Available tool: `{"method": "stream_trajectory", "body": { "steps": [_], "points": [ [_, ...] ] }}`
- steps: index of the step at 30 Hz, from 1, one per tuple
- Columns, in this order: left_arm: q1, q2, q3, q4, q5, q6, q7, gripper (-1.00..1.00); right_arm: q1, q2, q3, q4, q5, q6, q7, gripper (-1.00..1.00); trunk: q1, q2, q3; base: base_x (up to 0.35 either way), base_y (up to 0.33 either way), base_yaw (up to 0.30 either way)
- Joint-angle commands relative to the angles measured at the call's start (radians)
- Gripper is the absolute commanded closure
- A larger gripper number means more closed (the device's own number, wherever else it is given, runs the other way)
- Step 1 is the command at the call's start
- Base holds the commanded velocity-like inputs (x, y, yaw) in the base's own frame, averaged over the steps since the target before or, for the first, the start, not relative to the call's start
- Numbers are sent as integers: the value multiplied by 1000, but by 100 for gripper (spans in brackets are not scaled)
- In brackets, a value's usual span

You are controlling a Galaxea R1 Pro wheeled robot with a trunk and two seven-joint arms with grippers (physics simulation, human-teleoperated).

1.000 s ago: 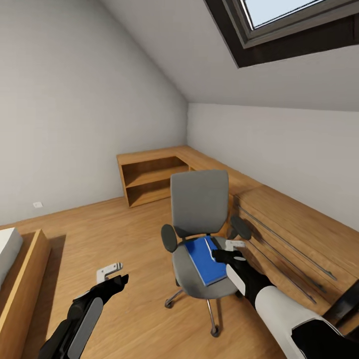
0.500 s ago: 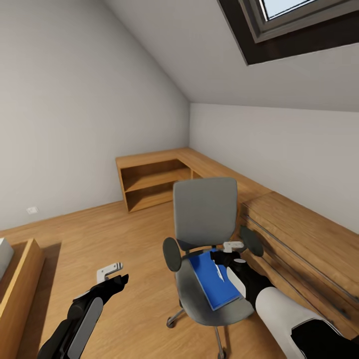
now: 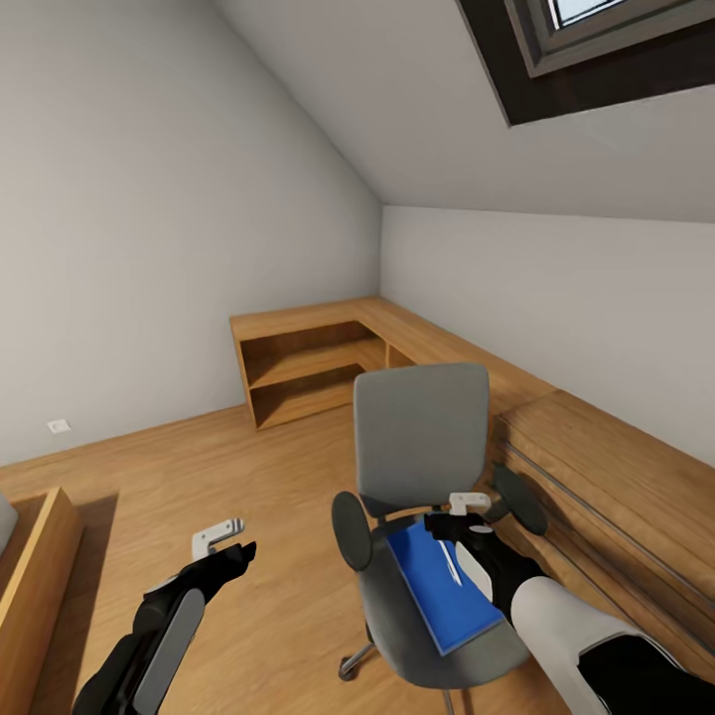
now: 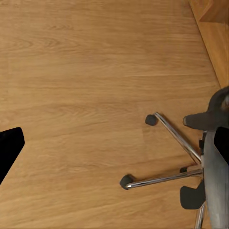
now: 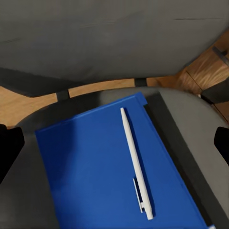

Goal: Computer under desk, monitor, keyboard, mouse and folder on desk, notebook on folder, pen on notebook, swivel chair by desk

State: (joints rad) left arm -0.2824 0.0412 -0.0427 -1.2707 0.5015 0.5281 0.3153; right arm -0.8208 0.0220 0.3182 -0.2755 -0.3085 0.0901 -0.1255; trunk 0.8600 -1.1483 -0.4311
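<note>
A: Since the right gripper (image 3: 467, 508) hangs over the swivel chair (image 3: 422, 437), jaws apart, what's under it?

B: Blue folder (image 5: 114, 176) on the seat, pen (image 5: 136, 164) lying along it lengthwise. Left gripper (image 3: 220, 541) farther off, can't tell its jaws.

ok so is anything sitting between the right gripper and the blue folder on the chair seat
Only the pen, which lies on top of the folder. The right gripper hovers over the swivel chair seat with its fingers spread, and nothing else covers the folder.
</note>
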Motion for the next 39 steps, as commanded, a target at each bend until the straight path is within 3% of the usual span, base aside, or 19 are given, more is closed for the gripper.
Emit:
{"method": "stream_trajectory", "body": {
  "steps": [1,6,12,19,23,39],
  "points": [
    [-1,1,-3,-11,12,3,10,-100,-1,-1,9,-1,-9,6,-7,-100,0,-1,-1,48,17,0],
    [0,0,18,-113,17,26,10,-100,-2,-3,8,5,-10,17,-8,-100,12,-22,-11,13,5,0],
    [0,-1,20,-117,12,27,10,-100,-3,-23,7,1,-11,58,-8,-100,35,-64,-29,0,0,0],
    [0,-1,20,-118,11,27,19,-100,-3,-23,7,1,-11,72,-8,-100,61,-113,-51,0,0,0],
    [0,-2,20,-118,16,27,55,-100,-3,-22,6,-2,-12,125,-9,-100,77,-141,-64,0,0,0],
    [0,-3,20,-118,17,27,59,-100,-3,-21,7,-9,-10,125,-10,-100,138,-253,-114,0,0,0]
  ]
}}
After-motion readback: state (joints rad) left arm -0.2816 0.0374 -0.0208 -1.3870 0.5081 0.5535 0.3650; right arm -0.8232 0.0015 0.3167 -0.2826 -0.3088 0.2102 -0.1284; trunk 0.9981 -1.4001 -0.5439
